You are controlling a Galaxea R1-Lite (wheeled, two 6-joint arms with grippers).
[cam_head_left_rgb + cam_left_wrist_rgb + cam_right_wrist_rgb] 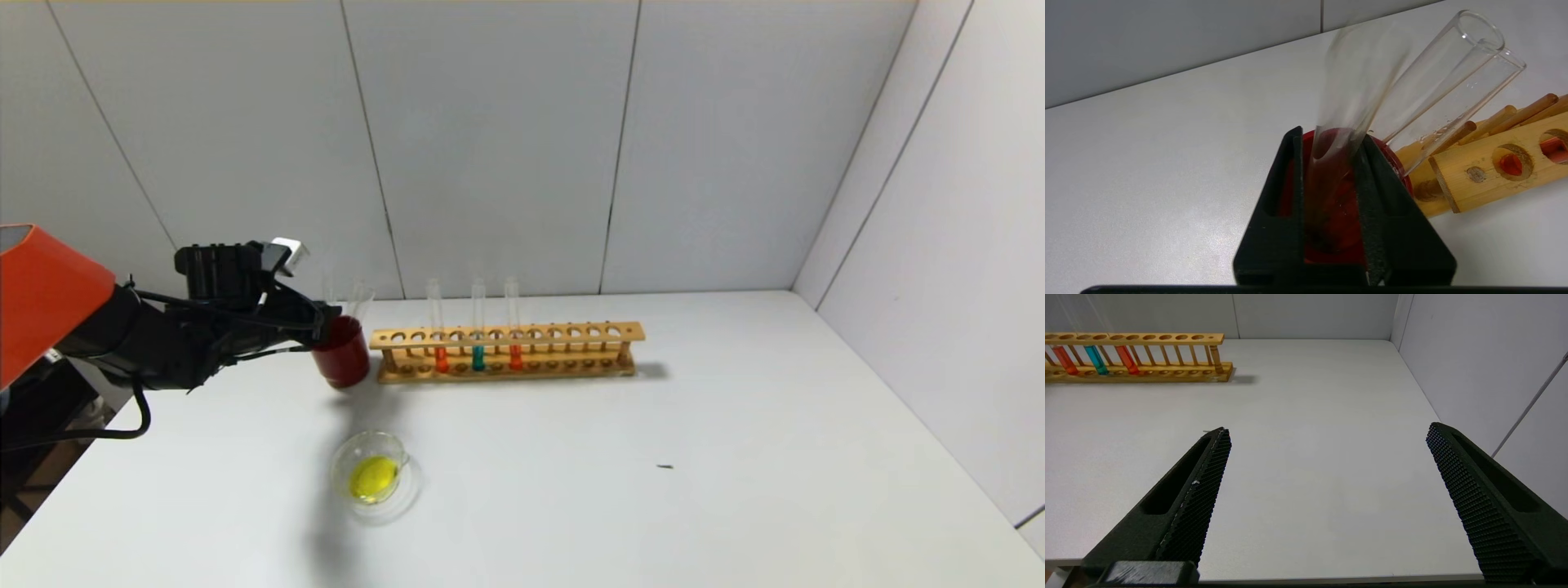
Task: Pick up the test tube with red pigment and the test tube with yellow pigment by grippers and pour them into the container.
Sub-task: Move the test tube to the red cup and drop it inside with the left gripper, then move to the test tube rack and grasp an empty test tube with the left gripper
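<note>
My left gripper (325,317) is at the rim of a dark red cup (343,359). In the left wrist view its fingers (1290,183) stand narrowly open around an empty clear tube (1355,81) that stands in the cup (1396,163) and shows blurred. The test tube with red pigment (441,358) stands in the wooden rack (571,333), leftmost of three. No tube with yellow liquid shows. The container (339,469), a clear glass dish near the table's front, holds a pool of yellow liquid. My right gripper (1327,430) is wide open and empty over bare table.
A second empty tube (1453,73) leans in the cup towards the rack (1494,179). A teal tube (478,358) and a redder tube (515,356) also stand in the rack (1167,337). Grey wall panels close the back and right sides.
</note>
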